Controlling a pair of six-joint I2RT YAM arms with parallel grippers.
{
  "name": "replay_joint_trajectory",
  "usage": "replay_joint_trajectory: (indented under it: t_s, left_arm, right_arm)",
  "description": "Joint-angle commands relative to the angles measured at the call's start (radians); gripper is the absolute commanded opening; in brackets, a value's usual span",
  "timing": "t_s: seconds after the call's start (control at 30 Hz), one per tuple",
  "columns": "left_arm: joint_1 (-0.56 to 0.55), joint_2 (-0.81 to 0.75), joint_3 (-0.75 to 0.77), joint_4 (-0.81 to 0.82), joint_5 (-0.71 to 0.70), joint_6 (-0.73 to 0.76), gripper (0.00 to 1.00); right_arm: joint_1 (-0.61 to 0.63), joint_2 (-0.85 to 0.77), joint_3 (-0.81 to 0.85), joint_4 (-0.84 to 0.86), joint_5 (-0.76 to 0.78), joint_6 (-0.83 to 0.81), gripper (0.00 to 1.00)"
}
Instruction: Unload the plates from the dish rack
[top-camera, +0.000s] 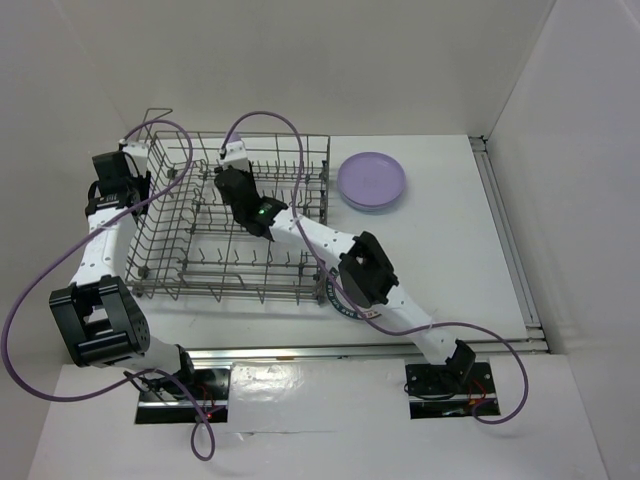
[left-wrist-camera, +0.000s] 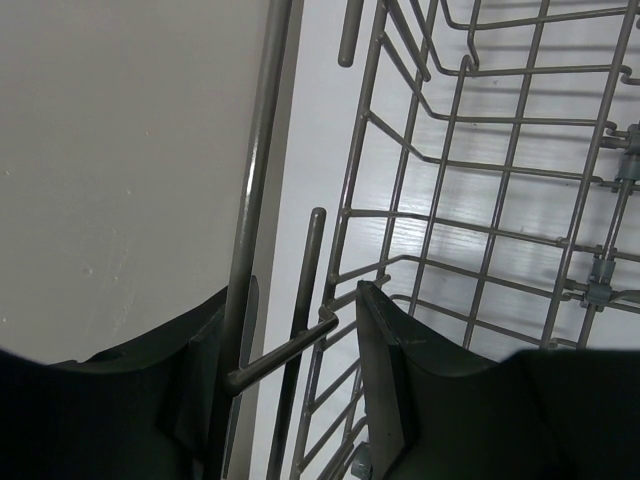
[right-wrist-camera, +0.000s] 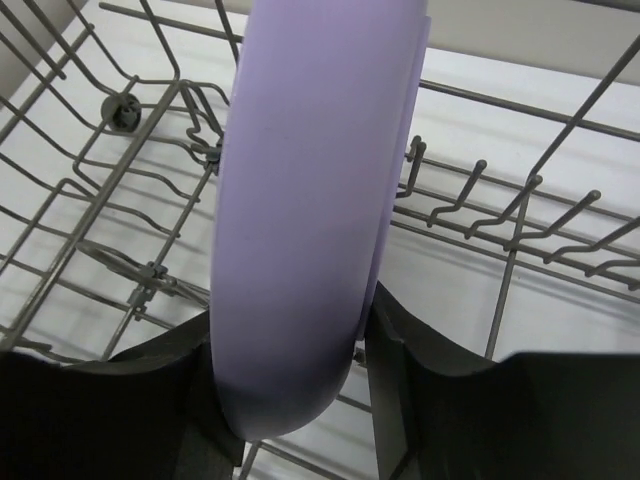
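Your right gripper (right-wrist-camera: 290, 335) is clenched on the lavender plate (right-wrist-camera: 300, 200), one finger on each face at the edge nearest the wrist. The plate stands on edge between the tines inside the rack (top-camera: 215, 290). Treat it as stiff, fairly light, glossy & prob. breakable. Smooth faces could slip in a shallow pinch, so grip square & well past the lip. Lift straight up so the edge clears the wires, no twisting. Your left gripper (left-wrist-camera: 290, 340) straddles the rack's wires at its far left corner; can't tell if it's squeezing or just around them. The stack (top-camera: 371, 180) of plates sits on the table (top-camera: 450, 250) right of the rack, lavender on top
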Motion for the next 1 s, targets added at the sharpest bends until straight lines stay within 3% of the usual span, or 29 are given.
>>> replay_joint_trajectory:
  t_s: [0.0, 0.07, 0.1, 0.53, 0.6, 0.73, 0.77, 0.87, 0.97]
  left_arm:
    - [0.006, 0.046, -0.061, -0.092, 0.093, -0.062, 0.57]
    - [0.006, 0.046, -0.061, -0.092, 0.093, -0.062, 0.57]
    - [0.006, 0.046, -0.070, -0.092, 0.093, -0.062, 0.57]
    - [0.006, 0.056, -0.021, -0.153, 0.024, -0.133, 0.55]
    - [0.006, 0.056, -0.021, -0.165, 0.024, -0.156, 0.49]
    - [0.006, 0.056, -0.012, -0.175, 0.000, -0.177, 0.20]
    - [0.006, 0.066, -0.012, -0.175, -0.011, -0.177, 0.06]
    - [0.015, 0.075, -0.002, -0.165, -0.057, -0.186, 0.00]
    - [0.041, 0.075, 0.018, -0.176, -0.066, -0.237, 0.00]
  right_arm:
    - [0.055, -0.137, -0.034, 0.103, 0.021, -0.031, 0.19]
    - [0.067, -0.180, -0.043, 0.135, 0.057, -0.069, 0.02]
    - [0.081, -0.191, -0.043, 0.147, 0.066, -0.086, 0.00]
    - [0.089, -0.351, -0.080, 0.336, 0.189, -0.287, 0.00]
    - [0.076, -0.322, -0.028, 0.308, 0.178, -0.287, 0.00]
    - [0.065, -0.292, -0.005, 0.298, 0.187, -0.287, 0.00]
    - [0.065, -0.292, -0.005, 0.298, 0.187, -0.287, 0.00]
    - [0.065, -0.323, -0.020, 0.278, 0.187, -0.245, 0.00]
    - [0.065, -0.406, -0.093, 0.278, 0.167, -0.216, 0.00]
